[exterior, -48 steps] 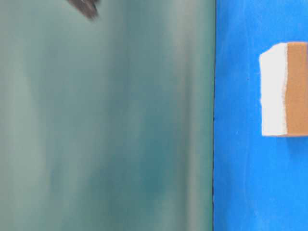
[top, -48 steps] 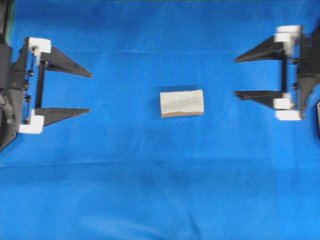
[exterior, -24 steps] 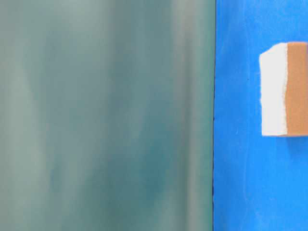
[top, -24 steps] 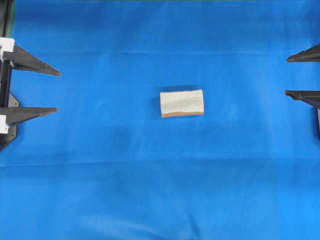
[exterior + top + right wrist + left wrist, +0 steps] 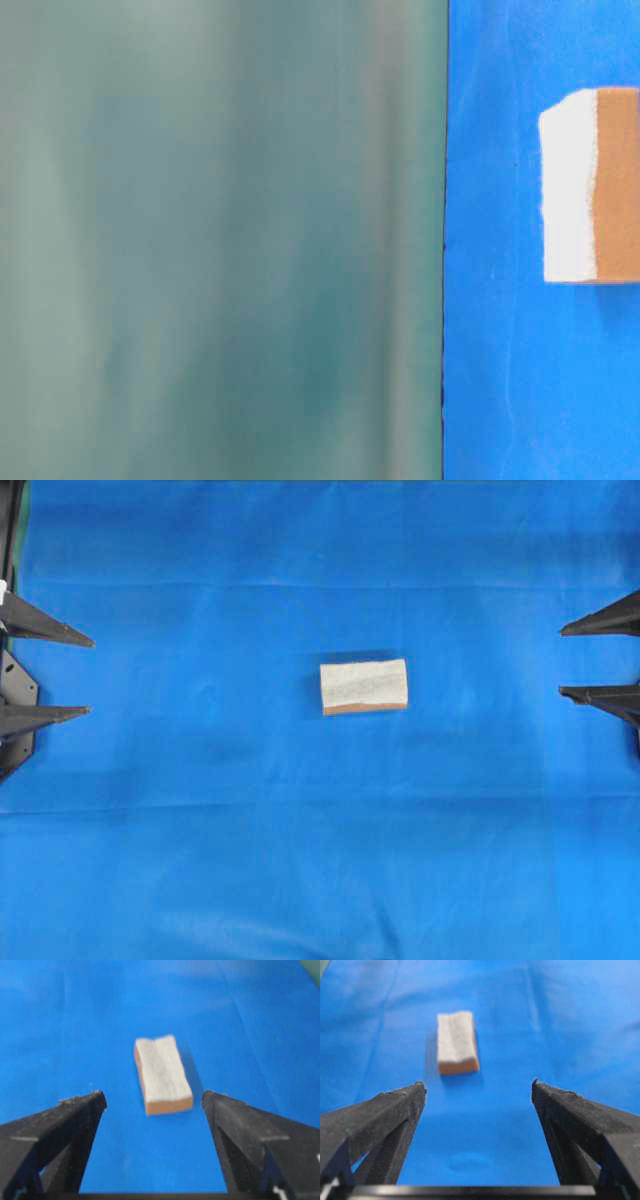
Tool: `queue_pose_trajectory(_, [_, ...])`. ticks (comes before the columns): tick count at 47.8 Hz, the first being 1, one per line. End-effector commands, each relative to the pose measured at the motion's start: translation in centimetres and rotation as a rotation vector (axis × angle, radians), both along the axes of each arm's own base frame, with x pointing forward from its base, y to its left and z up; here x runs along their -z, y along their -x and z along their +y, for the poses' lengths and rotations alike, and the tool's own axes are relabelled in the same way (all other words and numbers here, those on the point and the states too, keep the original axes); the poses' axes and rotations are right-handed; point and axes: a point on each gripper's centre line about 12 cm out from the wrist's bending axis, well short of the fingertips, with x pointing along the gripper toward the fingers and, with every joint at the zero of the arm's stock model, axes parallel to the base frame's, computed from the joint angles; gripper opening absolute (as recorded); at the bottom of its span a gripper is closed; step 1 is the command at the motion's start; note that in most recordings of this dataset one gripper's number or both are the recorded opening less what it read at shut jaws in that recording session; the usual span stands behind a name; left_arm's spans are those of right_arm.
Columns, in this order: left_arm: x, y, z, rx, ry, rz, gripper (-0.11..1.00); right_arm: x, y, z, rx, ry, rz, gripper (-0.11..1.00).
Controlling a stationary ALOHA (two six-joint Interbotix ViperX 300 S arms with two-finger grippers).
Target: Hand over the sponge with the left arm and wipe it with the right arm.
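Both arms have drawn back to the frame's side edges, left pincer (image 5: 80,675) and right pincer (image 5: 565,660) spread wide and empty, leaving the sponge (image 5: 364,687) lying free at the centre of the blue desk (image 5: 300,860).

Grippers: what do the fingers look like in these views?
Both the left gripper and the right gripper have matte black fingers tapering to points, triangular with cut-out centres and rough-grained surfaces. A black bar joins each pair at the base. No cables or tape show.

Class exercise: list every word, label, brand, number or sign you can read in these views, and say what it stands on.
None. No readable text shows on the sponge, the blue cloth, the left gripper or the right gripper in any view.
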Motion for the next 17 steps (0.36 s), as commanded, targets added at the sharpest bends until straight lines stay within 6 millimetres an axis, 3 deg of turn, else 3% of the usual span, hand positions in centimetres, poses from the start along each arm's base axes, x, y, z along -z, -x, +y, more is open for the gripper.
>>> queue_pose_trajectory(1, [-0.10, -0.07, -0.02, 0.001, 0.006, -0.002, 0.92, -0.46, -0.22, 0.02, -0.001, -0.008, -0.021, 0.74])
queue_pose_trajectory(17, [0.14, -0.04, -0.02, -0.001, 0.018, 0.003, 0.92, -0.38, -0.25, 0.03, -0.001, -0.011, -0.019, 0.74])
